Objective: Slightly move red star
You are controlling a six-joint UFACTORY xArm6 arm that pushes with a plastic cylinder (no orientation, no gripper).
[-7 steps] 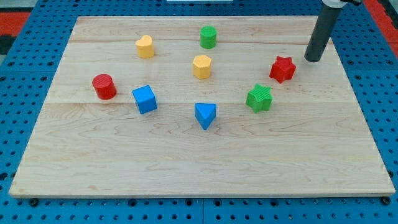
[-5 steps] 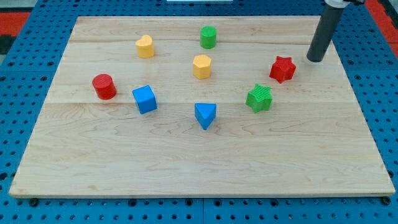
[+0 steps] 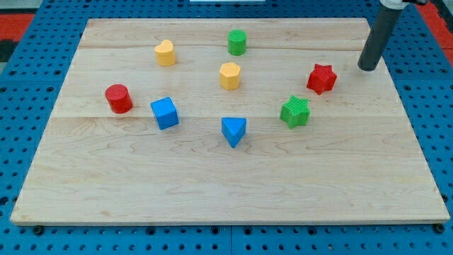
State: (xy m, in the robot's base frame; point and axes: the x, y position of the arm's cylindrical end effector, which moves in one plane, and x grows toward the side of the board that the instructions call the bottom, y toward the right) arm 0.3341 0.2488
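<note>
Although every block and the board were checked, no brand, label or writing was found to read. Eight blocks were spread on the wooden surface, which was set on a blue pegboard. The red star was placed toward the view's upper right, flat on the surface; no long axis or clear heading could be made out from its compact shape. My tip was seen to the view's right of the red star and slightly higher, near it but apart, with bare wood between. No end effector was fitted, only the dark rod, so an open or closed state did not apply. Nothing was found between my tip and the red star. The green star was noted just below and left of the red star, apart from it. The yellow hexagon was seen well to the view's left of the red star, the green cylinder above that, the yellow heart further left. The blue triangle, blue cube and red cylinder were logged across the lower left, all well apart from my tip.
</note>
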